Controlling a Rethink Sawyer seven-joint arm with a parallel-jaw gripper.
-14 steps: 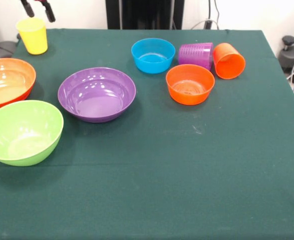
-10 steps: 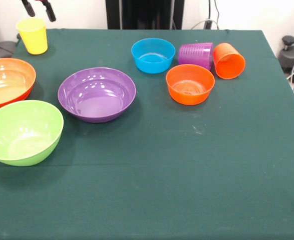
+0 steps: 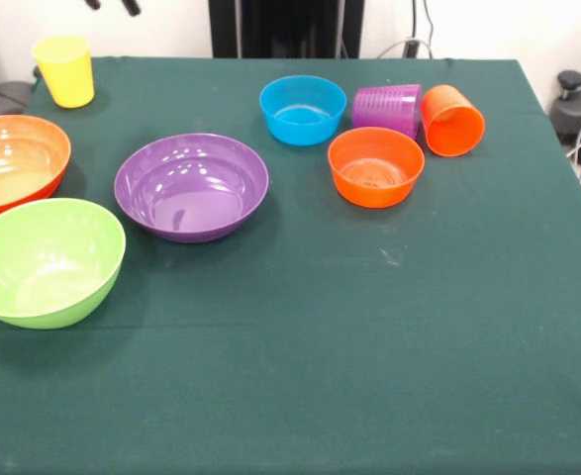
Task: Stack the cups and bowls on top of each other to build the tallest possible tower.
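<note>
Counting five bowls and three cups unstacked.

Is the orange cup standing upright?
No, the orange cup lies tipped on its side beside the purple cup, its open mouth facing the camera.

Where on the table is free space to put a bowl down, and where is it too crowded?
The near half of the green tablecloth, below the purple bowl and the small orange bowl, lies bare. So does the strip between those two. The blue bowl, purple cup and orange cup crowd together.
</note>
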